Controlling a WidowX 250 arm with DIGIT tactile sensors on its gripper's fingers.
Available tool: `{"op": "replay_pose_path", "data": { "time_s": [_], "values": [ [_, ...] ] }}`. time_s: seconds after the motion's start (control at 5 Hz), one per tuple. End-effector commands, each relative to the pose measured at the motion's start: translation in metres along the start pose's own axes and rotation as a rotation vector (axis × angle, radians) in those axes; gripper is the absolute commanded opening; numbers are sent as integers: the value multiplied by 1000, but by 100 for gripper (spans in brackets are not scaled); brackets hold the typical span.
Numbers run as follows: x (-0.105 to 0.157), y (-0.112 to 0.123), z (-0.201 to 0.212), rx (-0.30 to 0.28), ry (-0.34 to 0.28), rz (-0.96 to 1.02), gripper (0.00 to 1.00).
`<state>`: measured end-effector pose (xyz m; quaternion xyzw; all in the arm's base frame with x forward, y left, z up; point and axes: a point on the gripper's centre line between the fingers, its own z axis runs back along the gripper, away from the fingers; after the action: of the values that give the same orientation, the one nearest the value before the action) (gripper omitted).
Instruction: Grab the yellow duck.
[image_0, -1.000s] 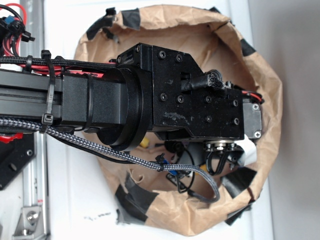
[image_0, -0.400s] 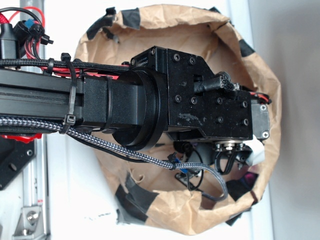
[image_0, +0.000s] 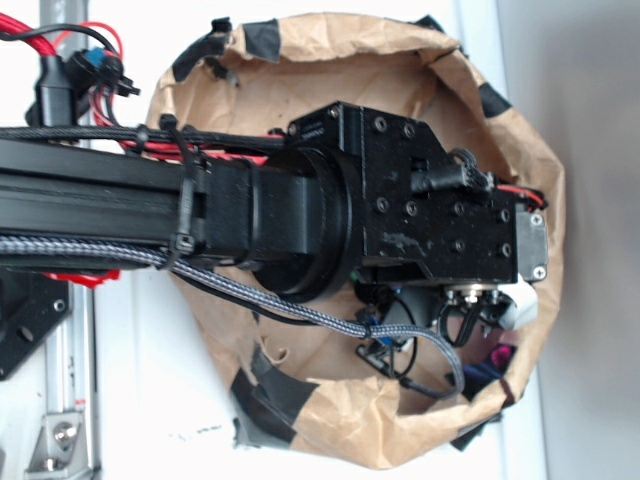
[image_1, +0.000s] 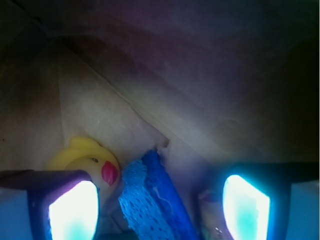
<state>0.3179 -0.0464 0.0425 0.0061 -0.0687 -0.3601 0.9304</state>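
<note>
Brown paper is most of what you get from the exterior view: a crumpled paper bag (image_0: 330, 60) patched with black tape, lying on a white table (image_0: 130, 400). The black robot arm (image_0: 300, 215) reaches across from the left and covers the bag's mouth, with a braided cable (image_0: 280, 300) looping beneath it. You cannot see the fingers or the duck here, so this view does not tell you how the gripper stands. No writing on the arm is readable.

In the wrist view, the gripper (image_1: 159, 202) has its jaws spread wide, holding nothing. The two fingers (image_1: 72, 207) glow bright white-blue at the bottom corners. The yellow duck (image_1: 90, 162) sits on the paper floor at lower left, just above and partly behind the left finger; you cannot tell whether they touch. Its red beak points right, toward a blue mesh cloth (image_1: 150, 200) lying between the fingers, just beside the duck.
</note>
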Motion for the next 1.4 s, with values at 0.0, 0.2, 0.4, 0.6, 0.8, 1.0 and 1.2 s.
{"op": "replay_pose_path", "data": {
  "time_s": [0.0, 0.2, 0.4, 0.6, 0.8, 1.0, 1.2],
  "values": [
    [18, -37, -16, -58, -6, -99, 100],
    [16, -57, -21, -92, 17, -132, 100],
    [17, -72, -24, -135, 39, -163, 100],
    [16, -80, -22, -179, 67, -180, 100],
    [15, -88, -16, -222, 101, -184, 100],
    [16, -91, -15, -207, 93, -191, 100],
    [14, -88, -15, -225, 114, -166, 100]
  ]
}}
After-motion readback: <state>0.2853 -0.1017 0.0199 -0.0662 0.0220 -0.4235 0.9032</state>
